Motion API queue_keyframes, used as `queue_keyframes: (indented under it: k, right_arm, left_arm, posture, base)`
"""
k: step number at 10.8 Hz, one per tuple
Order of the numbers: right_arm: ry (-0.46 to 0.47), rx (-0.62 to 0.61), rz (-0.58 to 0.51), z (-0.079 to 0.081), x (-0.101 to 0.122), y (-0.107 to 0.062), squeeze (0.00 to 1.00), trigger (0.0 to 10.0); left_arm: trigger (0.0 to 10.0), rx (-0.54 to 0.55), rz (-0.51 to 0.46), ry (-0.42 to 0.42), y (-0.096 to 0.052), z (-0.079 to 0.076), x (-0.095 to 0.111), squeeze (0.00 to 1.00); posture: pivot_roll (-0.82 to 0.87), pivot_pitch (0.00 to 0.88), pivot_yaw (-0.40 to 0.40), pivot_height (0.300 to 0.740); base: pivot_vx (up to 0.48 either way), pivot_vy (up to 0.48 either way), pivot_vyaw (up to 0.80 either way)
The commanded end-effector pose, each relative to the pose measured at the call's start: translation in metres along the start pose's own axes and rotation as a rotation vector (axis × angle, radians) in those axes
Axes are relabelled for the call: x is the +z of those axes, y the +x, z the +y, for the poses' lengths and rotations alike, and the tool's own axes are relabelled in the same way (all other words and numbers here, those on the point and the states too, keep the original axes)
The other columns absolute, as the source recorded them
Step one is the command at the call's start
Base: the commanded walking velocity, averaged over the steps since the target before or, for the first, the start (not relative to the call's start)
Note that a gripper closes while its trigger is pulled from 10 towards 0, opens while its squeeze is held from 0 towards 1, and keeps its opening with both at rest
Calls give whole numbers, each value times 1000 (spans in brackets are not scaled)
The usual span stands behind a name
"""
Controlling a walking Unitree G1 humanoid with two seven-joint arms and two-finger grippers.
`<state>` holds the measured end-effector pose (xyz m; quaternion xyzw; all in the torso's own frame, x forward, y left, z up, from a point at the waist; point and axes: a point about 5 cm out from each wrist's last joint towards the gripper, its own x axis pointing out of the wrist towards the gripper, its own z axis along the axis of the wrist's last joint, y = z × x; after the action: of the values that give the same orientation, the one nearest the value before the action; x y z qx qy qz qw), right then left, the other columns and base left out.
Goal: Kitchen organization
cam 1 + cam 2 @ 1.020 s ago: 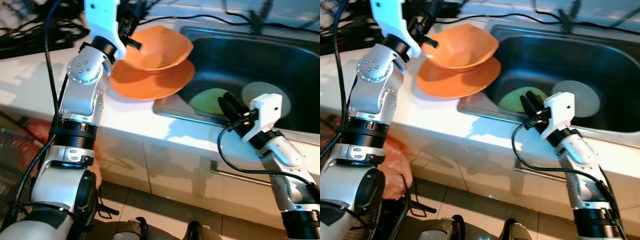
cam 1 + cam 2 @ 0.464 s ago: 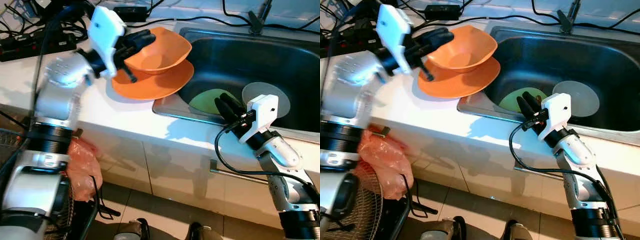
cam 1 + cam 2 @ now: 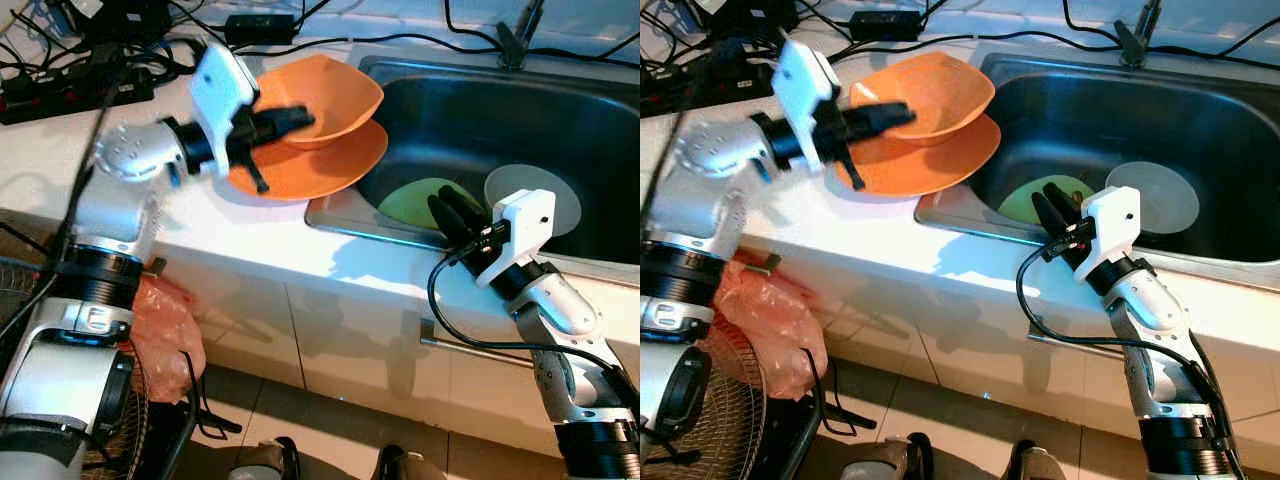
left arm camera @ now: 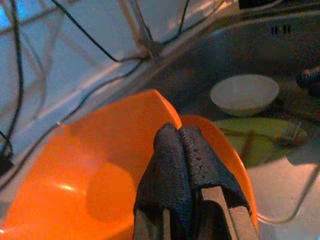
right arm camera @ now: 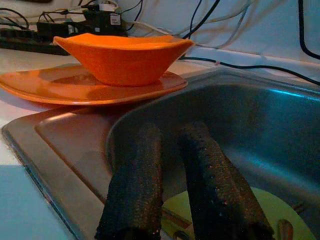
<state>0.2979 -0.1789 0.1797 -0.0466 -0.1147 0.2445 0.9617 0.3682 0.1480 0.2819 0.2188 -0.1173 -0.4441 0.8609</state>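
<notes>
An orange bowl (image 3: pixel 330 95) rests in an orange plate (image 3: pixel 330 165) on the white counter, at the sink's left edge. My left gripper (image 3: pixel 300 120) reaches over the bowl's near rim, fingers (image 4: pixel 172 165) pressed together and shut, with nothing seen between them. Down in the steel sink (image 3: pixel 560 110) lie a green plate (image 3: pixel 415 200) with utensils on it and a white bowl (image 4: pixel 245 95). My right gripper (image 3: pixel 442 203) hovers at the sink's front edge above the green plate, open with a narrow gap between its fingers (image 5: pixel 135 185).
A power strip (image 3: pixel 70 85) and tangled black cables lie at the back left of the counter. Cables also run along the wall behind the sink. On the floor to the left are a red plastic bag (image 3: pixel 165 320) and a fan (image 3: pixel 100 440).
My left gripper swung from beside the bowl's left rim to over the bowl, its arm now lower. The right gripper barely moved.
</notes>
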Motion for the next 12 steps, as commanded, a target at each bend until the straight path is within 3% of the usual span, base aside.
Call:
queue_keyframes:
  k: [1,6,10,11,12]
  right_arm:
    - [9,5,17,3,-5,-1,0,10000]
    - [11,2,14,4,-4,0,0,10000]
    - [13,5,13,5,-4,0,0,10000]
    - [13,4,13,5,-4,0,0,10000]
    - [13,1,12,4,-4,0,0,10000]
  left_arm:
    - [10000,-64,17,11,4,-4,-2,0]
    - [10000,-158,65,41,7,-8,-6,0]
    - [10000,-121,76,125,12,-4,-1,0]
    - [10000,-105,66,118,11,-2,0,827]
    - [10000,-66,50,84,9,4,0,1000]
  posture:
    - [27,163,88,740]
    - [23,162,89,740]
    - [20,164,89,740]
    - [20,164,89,740]
    - [19,162,90,740]
  base:
    - [0,0,0]
    - [0,0,0]
    - [0,0,0]
    - [0,0,0]
    - [0,0,0]
